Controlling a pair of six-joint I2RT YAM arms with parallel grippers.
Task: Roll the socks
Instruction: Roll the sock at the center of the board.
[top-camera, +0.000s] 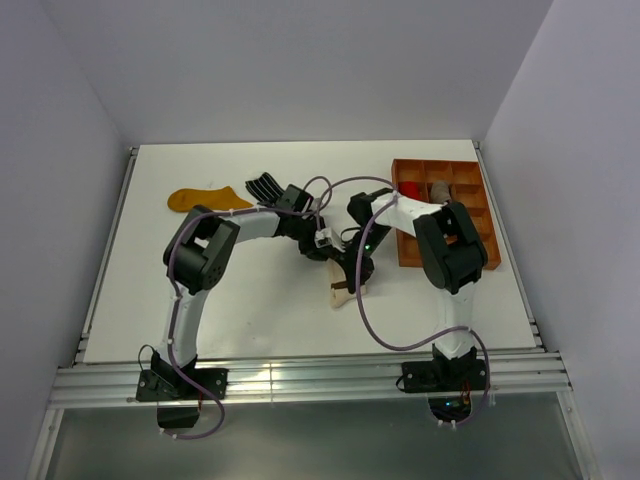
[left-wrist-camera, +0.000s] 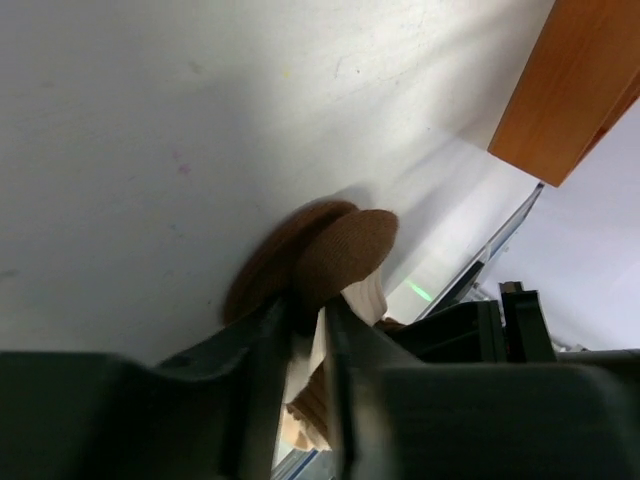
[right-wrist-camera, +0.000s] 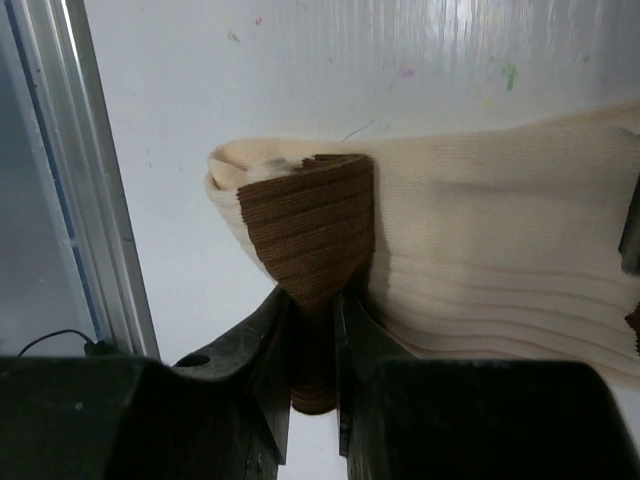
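Pinched tight in left end effector (left-wrist-camera: 305, 318), rounded brown end of soft cream knit sock (right-wrist-camera: 480, 230), brown ribbed cuff clamped in right end effector (right-wrist-camera: 313, 315), white tabletop (right-wrist-camera: 300, 80) beneath.

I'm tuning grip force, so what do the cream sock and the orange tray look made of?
The cream sock looks like soft matte knit fabric: fine ribs show, and its brown cuff bunches. The orange tray looks rigid, smooth, flat-walled; plastic or painted wood, cannot tell which.

Arms (top-camera: 178, 315) white with black joints, purple cables (top-camera: 385, 343), black fingers (right-wrist-camera: 262, 345)
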